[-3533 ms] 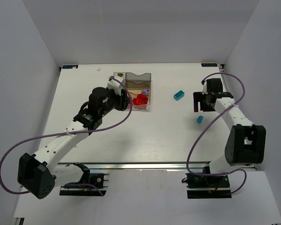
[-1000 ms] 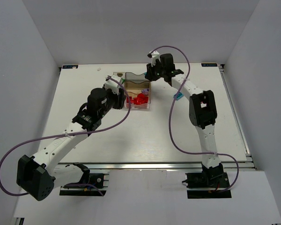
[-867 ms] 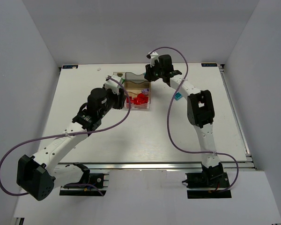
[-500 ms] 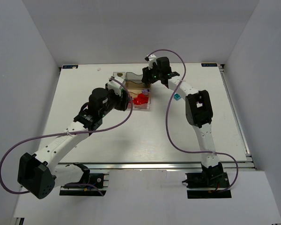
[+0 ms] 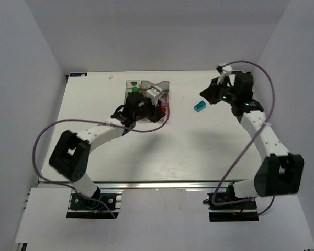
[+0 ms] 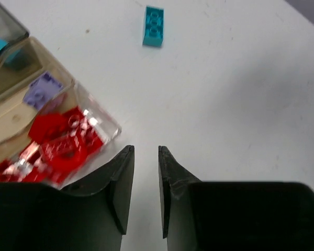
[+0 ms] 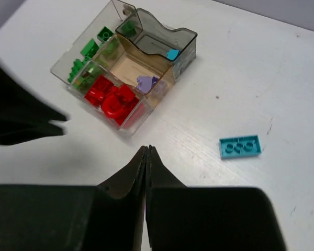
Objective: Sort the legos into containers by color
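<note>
The containers are one clear brown-tinted tray (image 5: 146,83) (image 7: 184,37) (image 6: 102,121). Its long compartment holds green legos (image 7: 88,51). Red legos (image 7: 112,99) (image 6: 57,144), a lilac lego (image 7: 146,82) (image 6: 42,90) and a light blue lego (image 7: 172,54) lie in separate compartments. Another light blue lego (image 5: 200,106) (image 7: 239,146) (image 6: 154,26) lies flat on the table, right of the tray. My left gripper (image 5: 152,106) (image 6: 145,149) hovers by the tray's near right corner, jaws a narrow gap apart and empty. My right gripper (image 5: 210,95) (image 7: 147,148) is shut and empty, just right of the loose blue lego.
The white table (image 5: 172,141) ends at walls at the back and on both sides. Purple cables (image 5: 261,70) loop from each arm. The left arm's dark wrist (image 7: 21,117) shows blurred at the left of the right wrist view.
My right arm has drawn back from over the tray to the right side of the table and its jaws have closed. My left arm has swung rightward along the tray's front, its jaws narrowing.
</note>
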{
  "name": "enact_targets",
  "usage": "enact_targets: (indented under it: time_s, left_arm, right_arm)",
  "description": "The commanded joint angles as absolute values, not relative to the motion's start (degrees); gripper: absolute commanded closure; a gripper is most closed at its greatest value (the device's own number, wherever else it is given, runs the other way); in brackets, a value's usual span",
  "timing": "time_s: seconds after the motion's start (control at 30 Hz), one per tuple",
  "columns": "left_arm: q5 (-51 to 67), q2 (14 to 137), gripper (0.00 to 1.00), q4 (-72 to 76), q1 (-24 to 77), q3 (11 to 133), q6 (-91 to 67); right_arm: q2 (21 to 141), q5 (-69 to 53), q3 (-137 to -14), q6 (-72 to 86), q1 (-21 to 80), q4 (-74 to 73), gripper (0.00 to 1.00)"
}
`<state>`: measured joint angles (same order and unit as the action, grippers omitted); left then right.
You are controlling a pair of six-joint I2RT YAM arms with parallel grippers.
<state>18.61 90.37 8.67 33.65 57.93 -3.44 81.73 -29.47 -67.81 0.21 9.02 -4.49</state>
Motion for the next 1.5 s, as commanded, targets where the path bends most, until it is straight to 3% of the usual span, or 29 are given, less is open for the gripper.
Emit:
enact_targets:
  time_s: [0.0, 0.03, 0.17, 0.2, 0.27, 0.43, 0.7, 1.3, 1.47]
  left_arm:
    - [18.6, 98.0, 0.63, 11.6, 36.0, 67.9, -6.2]
    - [17.4, 100.6, 0.5, 10.4, 36.6, 70.4, -6.4]
    - [11.3, 116.1, 0.24, 6.1, 38.8, 87.7, -7.0]
    - [10.1, 118.5, 0.22, 4.2, 39.5, 90.8, -6.9]
    - [8.7, 124.5, 0.16, 2.8, 40.3, 98.6, -6.4]
    - [4.6, 132.5, 0.14, 3.4, 42.4, 108.1, -3.4]
    - [4.1, 137.6, 0.05, 13.4, 44.9, 109.4, 2.9]
    - [3.9, 150.7, 0.02, 12.4, 45.4, 123.9, 5.4]
    - [3.6, 153.0, 0.06, 10.7, 45.4, 127.2, 4.8]
  right_arm:
    - [75.3, -38.3, -61.0, 2.9, 5.5, -8.7, 1.0]
    - [73.6, -39.8, -58.7, 3.7, 4.7, -10.1, 1.0]
    - [67.7, -45.5, -57.0, 4.2, -3.0, -13.9, 0.91]
    - [67.7, -48.7, -57.1, 3.8, -5.3, -15.6, 0.84]
    - [67.5, -52.5, -55.3, 2.7, -7.1, -17.3, 0.8]
    - [70.1, -61.9, -56.3, 0.6, -14.3, -19.5, 0.7]
    - [70.0, -67.8, -56.2, -2.6, -17.8, -20.1, 0.62]
    - [67.9, -69.0, -55.6, -2.6, -20.7, -19.2, 0.59]
    - [67.9, -69.6, -55.2, -1.9, -21.4, -18.5, 0.59]
